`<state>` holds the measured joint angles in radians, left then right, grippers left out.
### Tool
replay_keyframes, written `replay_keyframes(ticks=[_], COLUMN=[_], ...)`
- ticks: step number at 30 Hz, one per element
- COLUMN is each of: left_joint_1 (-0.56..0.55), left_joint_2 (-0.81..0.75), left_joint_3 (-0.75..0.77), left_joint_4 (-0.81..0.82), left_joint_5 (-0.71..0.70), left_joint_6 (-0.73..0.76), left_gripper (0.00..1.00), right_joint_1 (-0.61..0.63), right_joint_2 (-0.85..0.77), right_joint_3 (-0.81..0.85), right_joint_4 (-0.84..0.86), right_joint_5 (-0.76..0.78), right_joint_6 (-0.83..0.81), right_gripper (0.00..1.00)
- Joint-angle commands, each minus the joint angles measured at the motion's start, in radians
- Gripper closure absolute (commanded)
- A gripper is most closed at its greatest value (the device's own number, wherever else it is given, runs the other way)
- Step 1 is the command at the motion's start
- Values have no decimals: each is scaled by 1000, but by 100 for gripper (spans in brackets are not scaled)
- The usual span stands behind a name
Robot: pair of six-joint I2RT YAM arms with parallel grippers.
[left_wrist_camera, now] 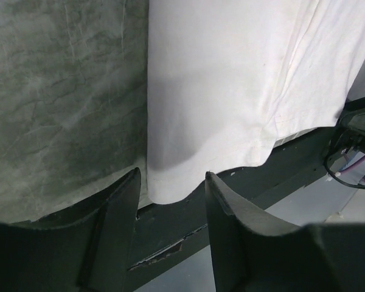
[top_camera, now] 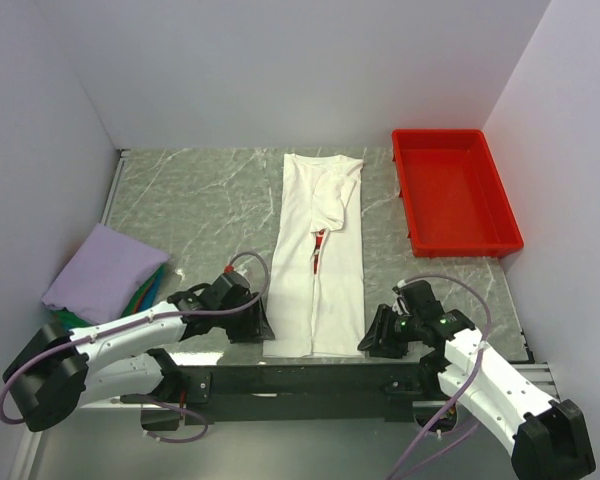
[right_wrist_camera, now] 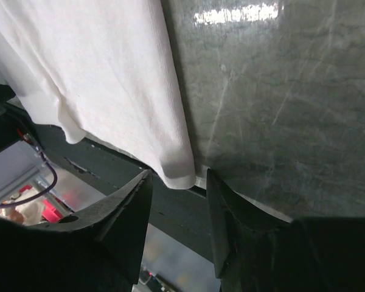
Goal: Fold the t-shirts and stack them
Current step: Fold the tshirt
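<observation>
Left end effector (left_wrist_camera: 171, 173) and right end effector (right_wrist_camera: 178, 172) straddle white t-shirt's (top_camera: 335, 290) corners.

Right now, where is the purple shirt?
In the top view, the purple shirt lies folded at the left edge of the table, atop green and blue cloth, left of the long white shirt.

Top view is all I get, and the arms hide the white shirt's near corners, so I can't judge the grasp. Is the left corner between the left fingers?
Observer: Yes. On the left wrist camera the left fingers are open, with a corner of the white shirt between their tips, unpinched.
Operator: And the right?
Observer: The right fingers are open too; that corner just reaches the gap between their tips.
Operator: Hem flat on the table?
Observer: Not fully; it laps past the table's near edge onto the dark rail.
</observation>
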<state>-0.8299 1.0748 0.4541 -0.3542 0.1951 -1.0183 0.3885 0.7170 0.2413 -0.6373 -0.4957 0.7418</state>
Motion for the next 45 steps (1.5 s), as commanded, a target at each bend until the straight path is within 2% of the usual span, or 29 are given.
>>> replay_keyframes(ticks=[1,19,22,24,28,31,32,35,41,45], left_joint_1=[0,-43,-46,-49,-57,-61,-69,-87,-144,-158], left_joint_2=[8,82,91,97,105,103,103,99,73,39], left_joint_3=[-20,-71,-62,-52,-20,-11,-9,0,-14,1], left_joint_4=[60,121,135,135,129,142,144,144,139,106], left_joint_5=[37,37,37,38,36,49,52,43,30,7], left_joint_6=[-35,-86,-86,-85,-68,-63,-62,-63,-89,-97], left_gripper=[49,60,70,84,88,93,95,99,99,99], right_joint_1=[7,9,7,7,7,7,7,7,55,62], right_joint_2=[15,41,39,39,47,42,29,-17,-181,-246], right_joint_3=[-30,-13,0,4,10,18,23,24,-30,22], right_joint_4=[-4,21,28,39,68,90,91,70,-30,-119], right_joint_5=[-32,-6,-4,-13,-32,-44,-44,-38,-46,-12], right_joint_6=[-2,2,2,4,10,17,19,19,42,12], right_gripper=[52,62,67,68,71,82,90,100,100,100])
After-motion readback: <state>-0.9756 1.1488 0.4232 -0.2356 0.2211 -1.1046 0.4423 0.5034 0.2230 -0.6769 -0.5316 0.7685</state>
